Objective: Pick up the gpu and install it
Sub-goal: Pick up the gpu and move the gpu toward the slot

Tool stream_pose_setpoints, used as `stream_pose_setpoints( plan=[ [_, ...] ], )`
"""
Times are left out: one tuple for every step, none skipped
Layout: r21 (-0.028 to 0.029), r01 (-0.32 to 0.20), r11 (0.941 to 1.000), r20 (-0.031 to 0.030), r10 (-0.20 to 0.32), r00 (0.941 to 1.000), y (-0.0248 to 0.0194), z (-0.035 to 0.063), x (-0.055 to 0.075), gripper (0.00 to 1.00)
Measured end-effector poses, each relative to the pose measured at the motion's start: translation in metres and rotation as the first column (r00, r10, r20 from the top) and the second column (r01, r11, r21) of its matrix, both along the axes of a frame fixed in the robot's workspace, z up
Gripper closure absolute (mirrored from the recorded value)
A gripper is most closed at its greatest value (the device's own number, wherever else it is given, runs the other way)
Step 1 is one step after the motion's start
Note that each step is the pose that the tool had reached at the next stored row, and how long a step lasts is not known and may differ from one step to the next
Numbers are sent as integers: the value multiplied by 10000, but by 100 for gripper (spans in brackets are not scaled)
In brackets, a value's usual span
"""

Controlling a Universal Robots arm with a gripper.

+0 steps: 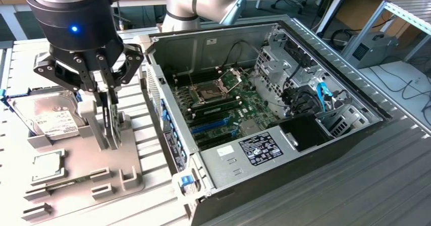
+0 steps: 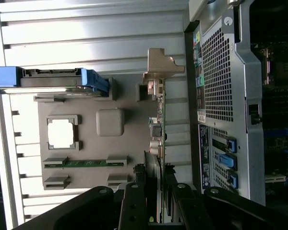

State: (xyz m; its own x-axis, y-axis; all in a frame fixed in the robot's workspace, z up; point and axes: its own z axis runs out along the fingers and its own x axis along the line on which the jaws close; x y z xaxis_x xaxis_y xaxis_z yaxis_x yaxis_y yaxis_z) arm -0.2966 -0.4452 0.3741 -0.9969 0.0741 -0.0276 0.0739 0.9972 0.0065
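The gpu (image 2: pixel 160 124) stands on its long edge over the grey fixture plate (image 2: pixel 86 143), its silver end bracket (image 2: pixel 161 69) at the end away from me. My gripper (image 2: pixel 159 179) comes down over the card's other end, one finger on each flat side, shut on it. In the exterior view the gripper (image 1: pixel 106 94) hangs at the left over the plate (image 1: pixel 81 185), with the dark gpu (image 1: pixel 112 116) between its black fingers. I cannot tell whether the card still rests in the plate's slot. The open computer case (image 1: pixel 269 110) lies to the exterior view's right, with blue expansion slots (image 1: pixel 209 127) on its motherboard.
On the fixture plate sit a silver hard drive (image 1: pixel 50 122) in a blue caddy (image 2: pixel 53 79), a small square processor chip (image 1: pixel 47 164) and a green memory stick (image 2: pixel 81 163). The case's perforated rear panel (image 2: pixel 221 96) rises close beside the card. The arm's base (image 1: pixel 202 4) stands behind the case.
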Motion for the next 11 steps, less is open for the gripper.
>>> stream_pose_setpoints(
  plan=[
    [-1,0,10000,-1,0,10000,0,6,0,74],
    [0,0,10000,0,0,10000,0,9,0,74],
    [1,0,10000,1,0,10000,0,15,0,74],
    [1,0,10000,1,0,10000,0,19,0,74],
    [1,0,10000,1,0,10000,0,21,0,74],
    [1,0,10000,0,0,10000,0,24,0,74],
    [0,0,10000,0,0,10000,0,26,0,74],
    [1,0,10000,1,0,10000,0,29,0,74],
    [0,0,10000,1,0,10000,0,31,0,74],
    [0,0,10000,0,0,10000,0,33,0,74],
    [0,0,10000,0,0,10000,0,36,0,74]
  ],
)
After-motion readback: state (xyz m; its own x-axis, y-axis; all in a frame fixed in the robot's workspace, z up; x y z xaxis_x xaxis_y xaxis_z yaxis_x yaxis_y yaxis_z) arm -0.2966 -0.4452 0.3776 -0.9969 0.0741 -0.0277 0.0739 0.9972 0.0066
